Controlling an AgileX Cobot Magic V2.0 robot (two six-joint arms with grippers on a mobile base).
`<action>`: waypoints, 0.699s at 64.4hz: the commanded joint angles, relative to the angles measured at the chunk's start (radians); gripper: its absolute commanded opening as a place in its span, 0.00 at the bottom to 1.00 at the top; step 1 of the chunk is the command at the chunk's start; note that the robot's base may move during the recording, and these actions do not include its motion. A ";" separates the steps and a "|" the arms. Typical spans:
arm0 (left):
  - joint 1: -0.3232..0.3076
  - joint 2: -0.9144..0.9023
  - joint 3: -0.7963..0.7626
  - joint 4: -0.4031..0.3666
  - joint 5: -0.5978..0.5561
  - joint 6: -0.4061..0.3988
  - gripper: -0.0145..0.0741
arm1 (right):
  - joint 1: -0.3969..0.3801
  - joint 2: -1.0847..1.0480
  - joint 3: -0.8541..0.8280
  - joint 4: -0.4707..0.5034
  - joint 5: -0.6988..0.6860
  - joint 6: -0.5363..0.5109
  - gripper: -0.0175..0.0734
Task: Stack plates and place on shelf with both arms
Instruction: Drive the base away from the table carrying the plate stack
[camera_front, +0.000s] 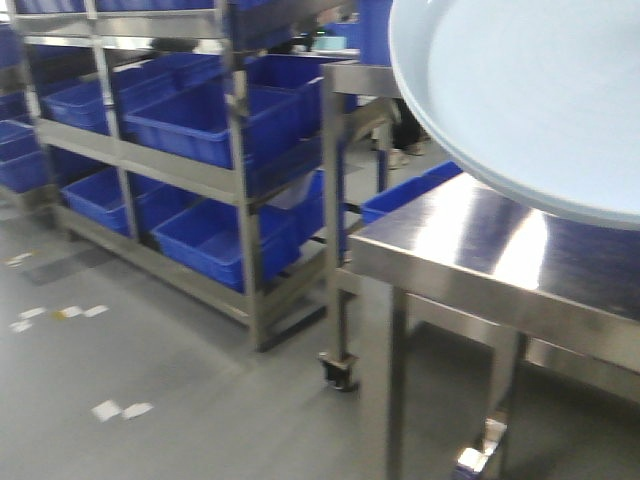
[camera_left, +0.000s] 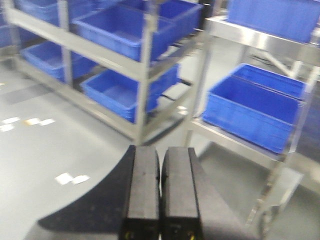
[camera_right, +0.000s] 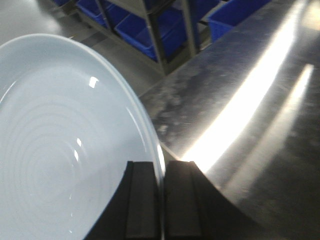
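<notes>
Plainly one plate (camera_front: 520, 90) in view: large, round, glossy pale blue-white, with faint concentric rings across its flat centre (camera_right: 60, 150). Held up at a tilt over the near corner of a steel counter (camera_front: 480, 250), filling the upper right of the front view. Clear of the counter top.

Two end effectors, one per wrist view. Right end effector (camera_right: 162, 170): clenched on the plate's rim, one black pad (camera_right: 142, 200) on the ringed face and the other on the far side, with only the thin edge of the plate between them. Beside it, the counter (camera_right: 240, 100) with a bright streak of glare across it.

Left end effector (camera_left: 160, 160): pads pressed together with barely a seam between, gripping nothing, touching nothing. Hanging over grey floor (camera_left: 60, 150), well apart from the plate.

Behind, one metal rack (camera_front: 240, 200) with several blue bins (camera_front: 190, 120) on its shelves, too blurred for an exact count. In the left wrist view, more blue bins on a second steel frame to the right, again uncounted.
</notes>
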 joint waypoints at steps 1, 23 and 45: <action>-0.001 0.012 -0.025 0.000 -0.088 -0.012 0.26 | -0.006 -0.004 -0.030 0.003 -0.090 -0.005 0.22; -0.001 0.012 -0.025 0.000 -0.088 -0.012 0.26 | -0.006 -0.004 -0.030 0.003 -0.090 -0.005 0.22; -0.001 0.012 -0.025 0.000 -0.088 -0.012 0.26 | -0.006 -0.004 -0.030 0.003 -0.090 -0.005 0.22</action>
